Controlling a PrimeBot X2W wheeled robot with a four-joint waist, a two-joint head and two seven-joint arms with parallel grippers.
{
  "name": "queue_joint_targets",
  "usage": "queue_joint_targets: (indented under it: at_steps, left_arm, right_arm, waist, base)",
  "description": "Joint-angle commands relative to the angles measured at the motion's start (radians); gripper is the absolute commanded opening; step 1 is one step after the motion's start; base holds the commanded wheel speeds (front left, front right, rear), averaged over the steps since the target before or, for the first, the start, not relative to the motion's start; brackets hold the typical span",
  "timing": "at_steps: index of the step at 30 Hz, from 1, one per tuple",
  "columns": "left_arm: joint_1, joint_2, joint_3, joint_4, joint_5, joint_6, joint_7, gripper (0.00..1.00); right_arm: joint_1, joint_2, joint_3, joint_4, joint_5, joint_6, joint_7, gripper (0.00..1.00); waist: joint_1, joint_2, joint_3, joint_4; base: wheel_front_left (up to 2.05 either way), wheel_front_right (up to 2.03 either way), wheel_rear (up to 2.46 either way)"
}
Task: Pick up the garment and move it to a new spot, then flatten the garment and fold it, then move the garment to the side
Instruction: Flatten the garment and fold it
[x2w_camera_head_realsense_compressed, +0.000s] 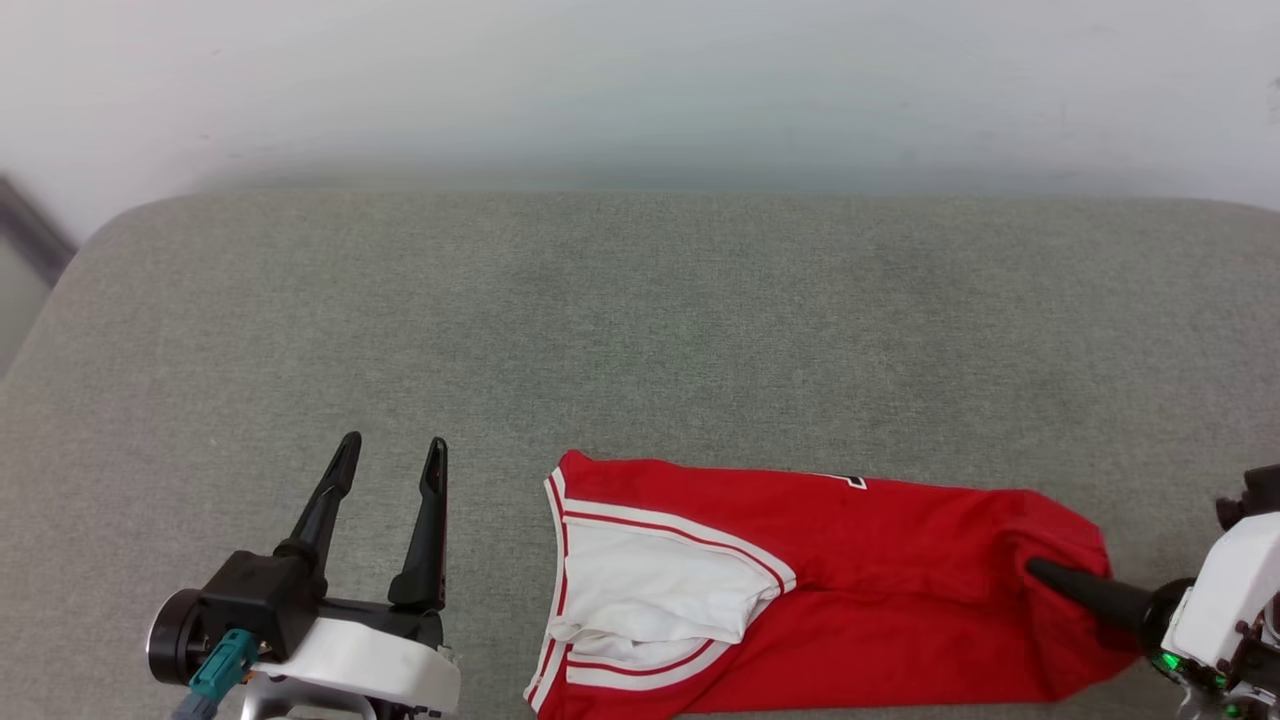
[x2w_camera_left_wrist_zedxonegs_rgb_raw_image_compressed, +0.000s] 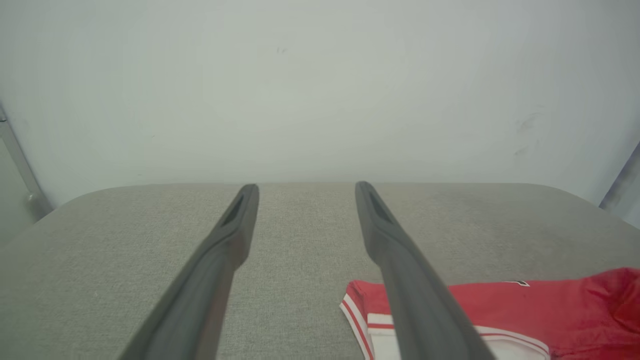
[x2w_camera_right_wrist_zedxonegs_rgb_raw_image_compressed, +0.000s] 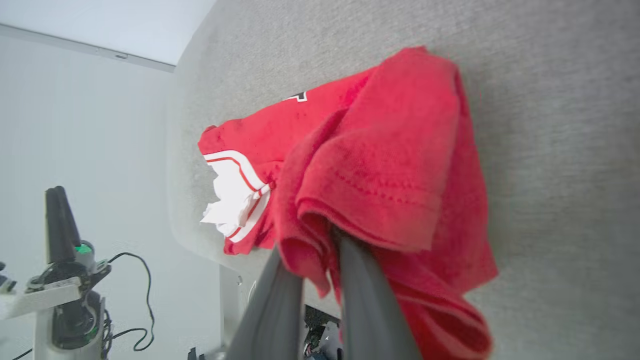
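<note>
One garment (x2w_camera_head_realsense_compressed: 830, 590), a red jersey, lies bunched on the grey padded surface (x2w_camera_head_realsense_compressed: 640, 330) at about 5 o'clock in the head view, near the front edge. One white sleeve (x2w_camera_head_realsense_compressed: 650, 590) with red-and-white striped trim shows at its 9 o'clock end, and one fragment of a black, white-outlined number (x2w_camera_head_realsense_compressed: 852, 482) at its 12 o'clock edge. Two grippers. The left gripper (x2w_camera_head_realsense_compressed: 393, 443), at 7 o'clock, has its two fingers spread wide, holds nothing and is apart from the jersey. The right gripper (x2w_camera_head_realsense_compressed: 1035, 568), at 4 o'clock, has its two fingers nearly together, pinching a fold of red cloth at the jersey's 3 o'clock end.
</note>
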Motion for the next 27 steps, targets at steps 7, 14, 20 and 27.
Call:
queue_joint_targets:
  at_steps: [7, 14, 20, 27]
  left_arm:
    - [-0.017, 0.002, -0.014, -0.003, 0.000, -0.008, 0.010, 1.00]
    - [-0.049, -0.009, -0.027, 0.009, 0.000, -0.021, 0.007, 1.00]
    - [-0.078, -0.022, -0.032, 0.027, -0.003, -0.032, 0.000, 1.00]
    - [-0.098, -0.039, -0.035, 0.055, -0.006, -0.044, -0.014, 1.00]
  right_arm:
    - [-0.011, 0.033, 0.061, 0.083, 0.349, -0.001, 0.064, 0.00]
    - [-0.065, 0.031, 0.313, 0.216, 0.561, -0.001, -0.082, 0.00]
    - [-0.148, 0.031, 0.533, 0.289, 0.625, -0.001, -0.239, 0.00]
    - [-0.214, 0.030, 0.682, 0.371, 0.596, -0.001, -0.402, 1.00]
  waist:
    - [0.0000, -0.0001, 0.001, 0.043]
    - [0.0000, -0.0001, 0.027, 0.095]
    - [0.0000, -0.0001, 0.060, 0.129]
    - [0.0000, -0.0001, 0.085, 0.153]
  base:
    - [0.00, 0.00, 0.00]
    - [0.00, 0.00, 0.00]
    - [0.00, 0.00, 0.00]
    - [0.00, 0.00, 0.00]
